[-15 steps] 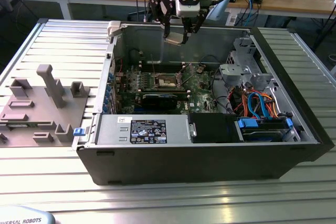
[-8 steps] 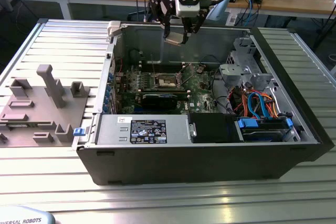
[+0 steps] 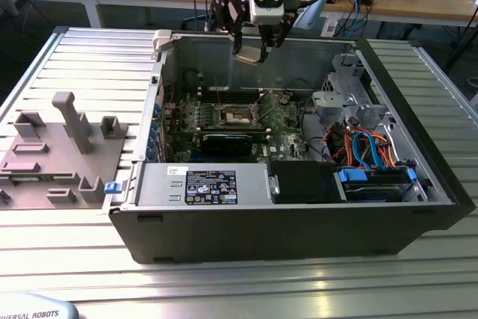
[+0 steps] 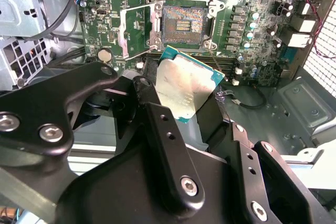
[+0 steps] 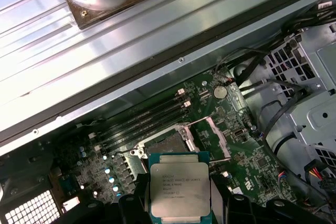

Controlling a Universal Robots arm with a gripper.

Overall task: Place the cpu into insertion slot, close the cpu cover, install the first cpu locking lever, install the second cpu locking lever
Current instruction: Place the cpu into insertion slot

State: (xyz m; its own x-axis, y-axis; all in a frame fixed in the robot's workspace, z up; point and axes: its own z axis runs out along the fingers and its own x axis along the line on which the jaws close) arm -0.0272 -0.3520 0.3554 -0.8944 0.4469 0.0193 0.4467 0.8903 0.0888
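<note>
My gripper (image 3: pixel 250 48) hangs above the open computer case, shut on the cpu (image 3: pixel 249 54). Both wrist views show the chip's dull silver top (image 4: pixel 184 85) (image 5: pixel 180 190) with a teal edge, clamped between two black fingers (image 4: pixel 146 93) (image 5: pixel 137 195). Below it lies the insertion slot (image 4: pixel 182 22) (image 5: pixel 169 142) (image 3: pixel 237 113), a bare dark square socket on the green motherboard. The cpu cover (image 4: pixel 125 31) (image 5: pixel 220 139) is swung open beside the socket, a thin silvery frame with board showing through its cut-out. A thin wire lever (image 4: pixel 216 60) stands raised by the socket corner.
Grey case walls (image 3: pixel 299 229) ring the motherboard. A grey drive cage (image 3: pixel 340 91) with orange and blue cables (image 3: pixel 366 147) stands at the exterior view's right. A long black card (image 3: pixel 224 142) and a labelled power supply (image 3: pixel 209 184) lie toward the front. A grey fixture (image 3: pixel 60 147) sits outside the case.
</note>
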